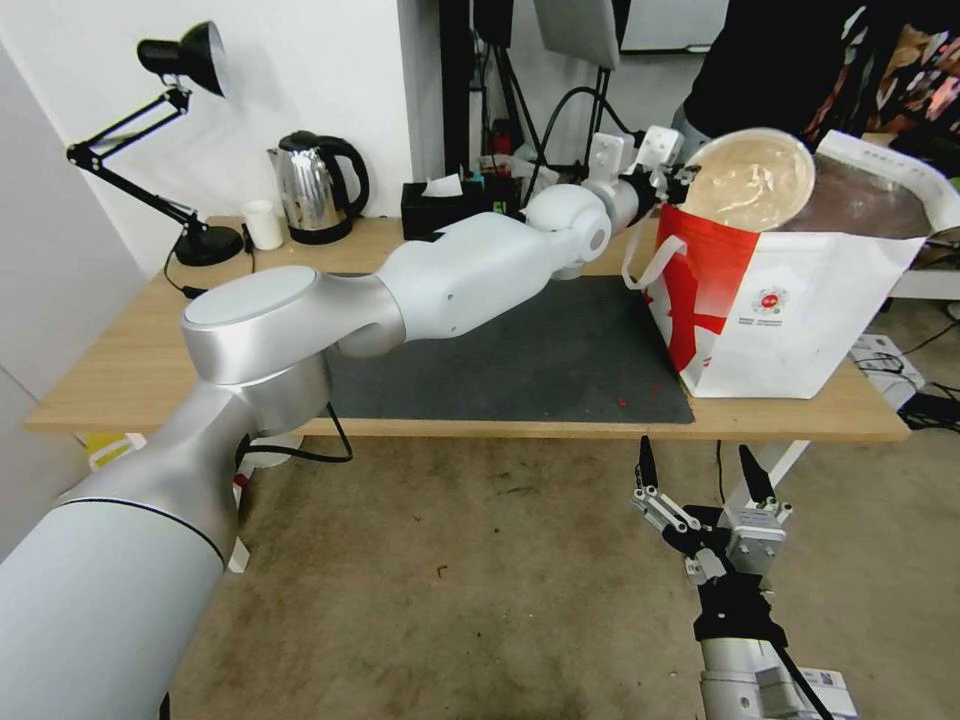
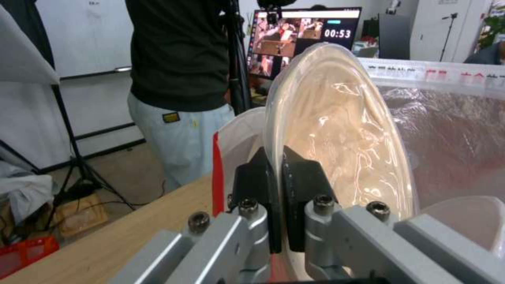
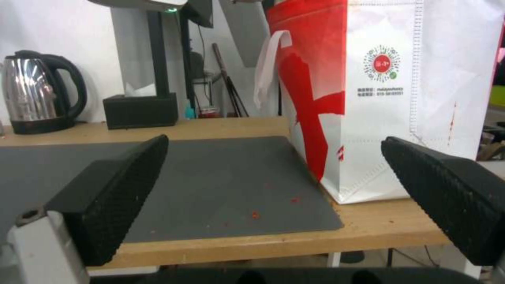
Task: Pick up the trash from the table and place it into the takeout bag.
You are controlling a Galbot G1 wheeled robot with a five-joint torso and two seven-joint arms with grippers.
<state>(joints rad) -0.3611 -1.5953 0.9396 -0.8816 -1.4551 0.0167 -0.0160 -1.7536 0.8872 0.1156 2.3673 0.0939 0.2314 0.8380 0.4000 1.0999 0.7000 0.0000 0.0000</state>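
My left arm reaches across the table (image 1: 130,370) to the takeout bag (image 1: 790,310), which stands at the table's right end. My left gripper (image 1: 685,172) is shut on the rim of the plastic bowl (image 1: 750,180). The bowl is tipped on edge over the bag's open top, its inside facing me. In the left wrist view the black fingers (image 2: 302,173) pinch the bowl's rim (image 2: 342,138), with the bag's foil lining (image 2: 452,130) behind it. Something pale and rounded (image 2: 468,225) shows inside the bag. My right gripper (image 1: 700,465) is held open in front of the table's front edge, facing the bag (image 3: 389,98).
A dark grey mat (image 1: 540,360) with red crumbs (image 1: 622,402) covers the table's middle. Along the back stand a desk lamp (image 1: 205,245), a small white cup (image 1: 263,223), a kettle (image 1: 315,185) and a black tissue box (image 1: 435,205). A person stands behind the bag.
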